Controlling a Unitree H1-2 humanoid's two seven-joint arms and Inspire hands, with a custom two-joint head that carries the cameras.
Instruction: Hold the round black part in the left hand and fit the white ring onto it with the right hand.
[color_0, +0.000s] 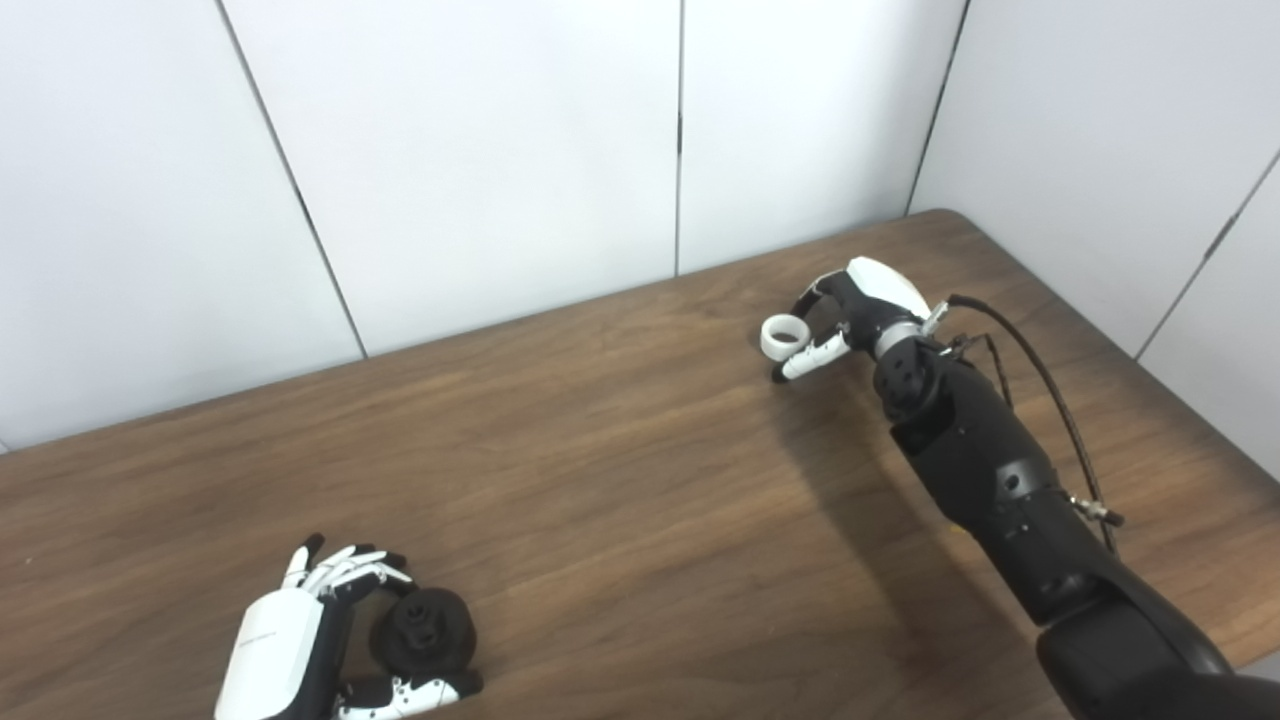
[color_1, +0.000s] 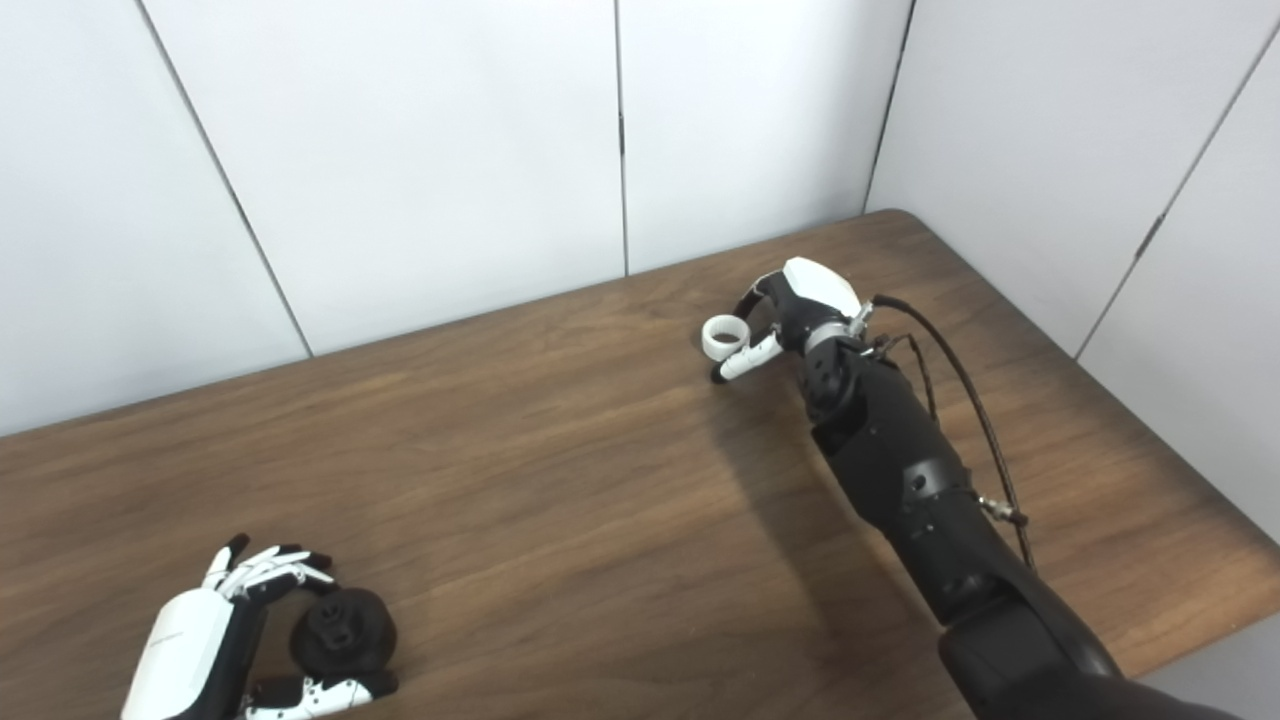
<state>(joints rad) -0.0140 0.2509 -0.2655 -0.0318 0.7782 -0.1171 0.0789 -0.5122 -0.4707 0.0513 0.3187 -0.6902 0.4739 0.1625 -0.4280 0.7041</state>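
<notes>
Ring: white, at the far right part of the tabletop, held at the tips of the right hand's fingers; whether it touches the wood or sits just above it cannot be told.
Black part: round, dark, with a raised hub in its middle; at the near left edge of the tabletop, well apart from the ring.
Left hand: comes in from the bottom left, white back facing up; fingers curl over the far side of the black part and the thumb lies along its near side, so the hand is wrapped around the part, gripping it.
Right hand: reaches far across the tabletop on a black forearm, closed on the ring, with the thumb under it and dark fingers above.
Cable: black, loops from the right wrist back along the forearm.
Background: white wall panels behind and to the right of the tabletop.
</notes>
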